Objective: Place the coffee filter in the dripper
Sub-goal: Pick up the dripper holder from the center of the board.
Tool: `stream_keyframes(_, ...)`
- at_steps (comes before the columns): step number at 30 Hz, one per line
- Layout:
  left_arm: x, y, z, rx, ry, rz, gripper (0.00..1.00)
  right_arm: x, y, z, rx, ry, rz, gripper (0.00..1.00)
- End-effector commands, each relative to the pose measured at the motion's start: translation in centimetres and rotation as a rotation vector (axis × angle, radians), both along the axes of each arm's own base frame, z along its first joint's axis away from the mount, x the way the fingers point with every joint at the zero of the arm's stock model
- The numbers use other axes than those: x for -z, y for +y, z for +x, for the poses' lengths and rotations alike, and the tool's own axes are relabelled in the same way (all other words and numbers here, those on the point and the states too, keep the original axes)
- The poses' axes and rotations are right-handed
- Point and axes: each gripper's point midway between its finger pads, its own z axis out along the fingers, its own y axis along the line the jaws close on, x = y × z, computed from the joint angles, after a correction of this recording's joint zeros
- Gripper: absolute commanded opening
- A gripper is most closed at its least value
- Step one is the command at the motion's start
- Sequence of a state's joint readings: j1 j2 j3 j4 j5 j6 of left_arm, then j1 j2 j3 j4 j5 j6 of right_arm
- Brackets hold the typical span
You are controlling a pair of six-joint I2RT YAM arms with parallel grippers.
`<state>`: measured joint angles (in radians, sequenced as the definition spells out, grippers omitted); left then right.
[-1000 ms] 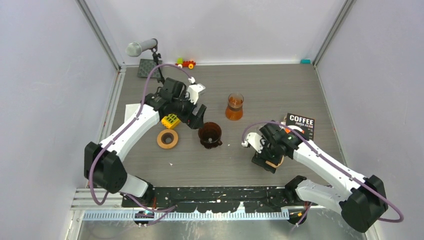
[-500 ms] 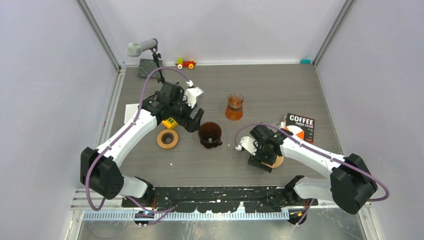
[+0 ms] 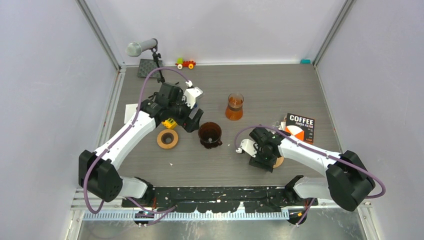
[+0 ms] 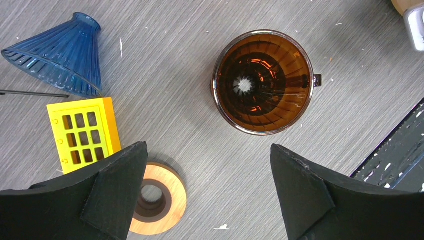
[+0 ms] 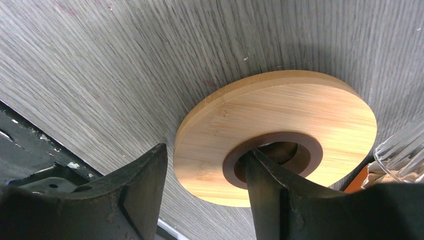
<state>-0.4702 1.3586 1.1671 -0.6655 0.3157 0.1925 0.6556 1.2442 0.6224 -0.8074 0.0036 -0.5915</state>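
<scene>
dripper point(image 4: 263, 82): ribbed translucent brown cone

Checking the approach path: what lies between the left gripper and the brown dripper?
Nothing; the left wrist view shows only bare table between left gripper and brown dripper.

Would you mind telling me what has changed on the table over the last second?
The right gripper moved down, narrowing its jaws around a wooden ring: one finger in the hole, the other outside the rim, not yet clamped. The left gripper drifted slightly left, wide open near the dripper. The dripper, the coffee filter box and the glass server stayed put.
</scene>
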Motion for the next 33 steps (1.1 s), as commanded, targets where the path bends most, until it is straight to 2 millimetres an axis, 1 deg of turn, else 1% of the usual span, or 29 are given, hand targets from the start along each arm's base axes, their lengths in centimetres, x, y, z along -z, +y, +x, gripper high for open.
stream_keyframes(1, -1.9, 0.1, 0.6, 0.005, -0.094, -0.016, 0.95, -0.2, 0.4, 0.6, -0.016, -0.031, 0.009, 0.60)
stream_keyframes(4, -2.0, 0.4, 0.6, -0.002, -0.108, -0.008, 0.96, -0.6, 0.6, 0.8, -0.017, -0.046, 0.021, 0.54)
stream_keyframes(6, -2.1, 0.8, 0.6, -0.013, -0.120, 0.002, 0.97, -1.5, 0.8, 1.2, -0.016, -0.063, 0.033, 0.48)
stream_keyframes(7, -2.1, 1.0, 0.6, -0.019, -0.126, 0.009, 0.98, -2.2, 1.0, 1.4, -0.016, -0.075, 0.043, 0.45)
stream_keyframes(12, -2.6, 2.2, 0.2, -0.044, -0.168, 0.035, 0.99, -5.8, 3.2, 1.5, -0.016, -0.082, 0.161, 0.33)
stream_keyframes(14, -2.9, 2.7, -0.1, -0.054, -0.185, 0.043, 1.00, -7.3, 4.1, 1.3, -0.017, -0.086, 0.198, 0.31)
stream_keyframes(18, -3.3, 3.9, -0.8, -0.079, -0.196, 0.061, 1.00, -10.6, 6.4, 1.3, -0.042, -0.106, 0.273, 0.31)
stream_keyframes(22, -3.5, 6.1, -1.0, -0.156, -0.173, 0.029, 1.00, -12.9, 8.2, 2.8, -0.092, -0.141, 0.283, 0.31)
stream_keyframes(26, -3.1, 8.8, -1.0, -0.250, -0.104, -0.020, 1.00, -14.8, 11.8, 4.2, -0.184, -0.185, 0.318, 0.31)
stream_keyframes(29, -2.6, 10.7, -0.9, -0.318, -0.086, -0.036, 1.00, -15.5, 14.9, 5.4, -0.234, -0.199, 0.333, 0.32)
stream_keyframes(30, -2.4, 11.3, -0.8, -0.341, -0.086, -0.037, 1.00, -16.1, 16.2, 5.9, -0.251, -0.216, 0.342, 0.32)
stream_keyframes(33, -1.7, 12.5, -0.6, -0.394, -0.076, -0.037, 1.00, -16.7, 19.2, 7.0, -0.293, -0.235, 0.337, 0.32)
